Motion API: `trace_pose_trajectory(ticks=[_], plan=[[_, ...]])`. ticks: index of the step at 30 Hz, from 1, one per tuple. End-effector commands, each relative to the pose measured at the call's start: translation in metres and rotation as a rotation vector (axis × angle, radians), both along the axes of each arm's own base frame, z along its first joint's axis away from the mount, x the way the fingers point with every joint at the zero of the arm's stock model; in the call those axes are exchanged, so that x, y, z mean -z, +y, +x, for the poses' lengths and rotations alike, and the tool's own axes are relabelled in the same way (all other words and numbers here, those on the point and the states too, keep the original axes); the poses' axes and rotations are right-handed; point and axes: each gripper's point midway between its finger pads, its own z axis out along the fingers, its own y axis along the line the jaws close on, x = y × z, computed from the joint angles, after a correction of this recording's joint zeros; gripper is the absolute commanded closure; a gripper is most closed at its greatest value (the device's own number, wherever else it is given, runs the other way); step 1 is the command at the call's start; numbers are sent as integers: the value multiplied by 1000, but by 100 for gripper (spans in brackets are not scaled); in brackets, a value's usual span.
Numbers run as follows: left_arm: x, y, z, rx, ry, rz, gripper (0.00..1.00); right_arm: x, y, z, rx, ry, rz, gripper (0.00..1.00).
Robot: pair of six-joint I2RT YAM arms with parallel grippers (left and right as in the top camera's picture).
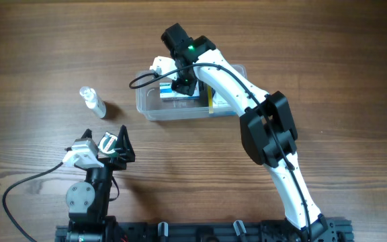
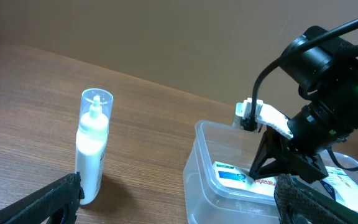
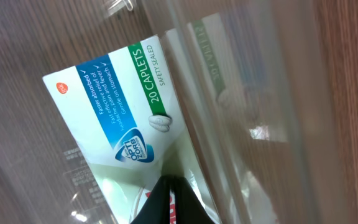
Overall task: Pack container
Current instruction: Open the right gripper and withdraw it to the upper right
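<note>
The container (image 1: 150, 107) is a clear rectangular tub at the table's centre; its see-through wall (image 3: 229, 93) crosses the right wrist view. Inside lies a white, blue and green caplet box (image 3: 114, 118), also seen from above (image 1: 180, 103). My right gripper (image 1: 183, 86) reaches down into the tub, and its black fingertips (image 3: 169, 186) are shut together just over the box, holding nothing. My left gripper (image 1: 113, 144) stands open near the front left, apart from the tub. In the left wrist view the left gripper (image 2: 179, 208) frames the container (image 2: 229, 193) and the right gripper (image 2: 278, 165).
A small white spray bottle with a clear cap (image 1: 93, 101) stands upright left of the tub; the spray bottle (image 2: 92, 155) is close to my left finger. Another box with a yellow edge (image 1: 210, 101) lies in the tub under the right arm.
</note>
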Motion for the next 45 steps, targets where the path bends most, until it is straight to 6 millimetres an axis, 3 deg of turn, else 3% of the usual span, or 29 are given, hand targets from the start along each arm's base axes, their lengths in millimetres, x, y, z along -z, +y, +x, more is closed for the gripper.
trace_pose_trajectory(ticks=[1, 4, 5, 8, 13, 17, 22, 24, 26, 27, 28, 37, 41, 45], plan=[[2, 0, 0, 1, 3, -9, 0, 2, -3, -6, 16, 10, -36, 96], [2, 0, 0, 1, 2, -9, 0, -20, 0, -9, 10, -15, -17, 96], [2, 0, 0, 1, 2, -9, 0, -41, 4, -9, 18, -45, 11, 96], [2, 0, 0, 1, 2, -9, 0, -75, 7, -9, 29, -96, 55, 96], [2, 0, 0, 1, 3, -9, 0, -145, 0, -9, 106, -190, 153, 96], [2, 0, 0, 1, 3, -9, 0, -205, -23, -5, 210, -271, 249, 94], [2, 0, 0, 1, 3, -9, 0, -255, -84, 15, 516, -312, 376, 67], [2, 0, 0, 1, 3, -9, 0, -263, -119, 27, 673, -307, 411, 53], [2, 0, 0, 1, 2, -9, 0, -262, -150, 36, 802, -293, 430, 33], [2, 0, 0, 1, 3, -9, 0, -261, -166, 40, 860, -278, 437, 7], [2, 0, 0, 1, 3, -9, 0, -257, -185, 43, 914, -253, 447, 0], [2, 0, 0, 1, 3, -9, 0, -246, -282, 43, 1115, -163, 471, 0], [2, 0, 0, 1, 2, -9, 0, -242, -303, 37, 1187, -138, 459, 0], [2, 0, 0, 1, 2, -9, 0, -242, -304, 37, 1240, -110, 497, 0]])
